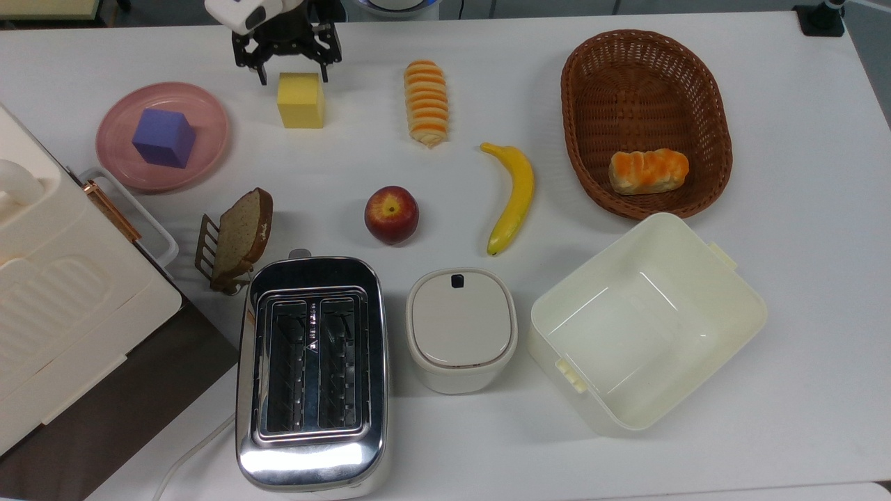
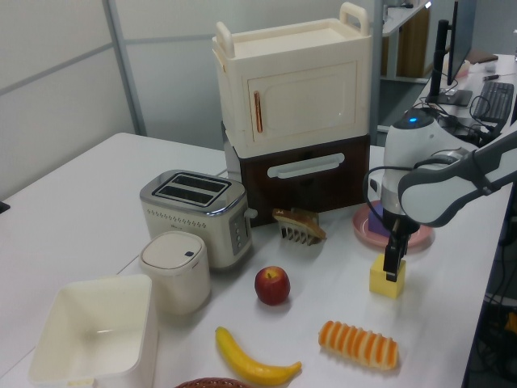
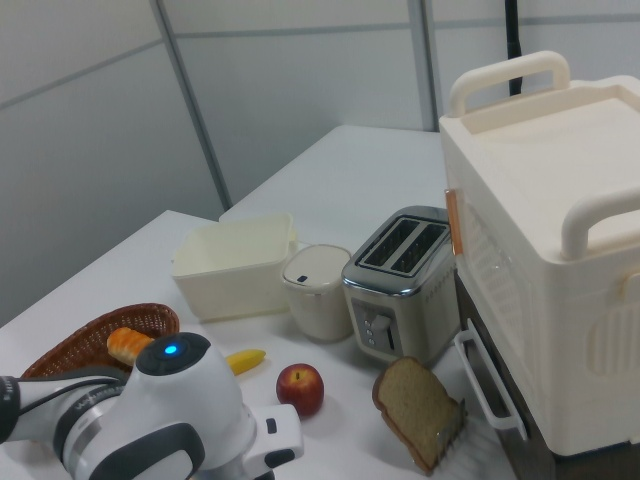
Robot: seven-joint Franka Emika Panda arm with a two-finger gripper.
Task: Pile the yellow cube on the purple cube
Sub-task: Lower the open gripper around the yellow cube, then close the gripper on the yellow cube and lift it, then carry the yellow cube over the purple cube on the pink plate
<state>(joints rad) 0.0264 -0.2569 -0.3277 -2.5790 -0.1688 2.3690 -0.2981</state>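
Now claw (image 1: 292,75) spread open, straddling far edge of yellow cube (image 1: 301,100) for a grasp; purple cube (image 1: 163,137) waiting on pink plate (image 1: 209,132) nearby.

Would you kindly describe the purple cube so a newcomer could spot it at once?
Start at the big cream cabinet at the top view's left edge; just above it lies a round pink plate. The purple cube sits on that plate, the sole violet block, unlike the yellow cube on the bare table.
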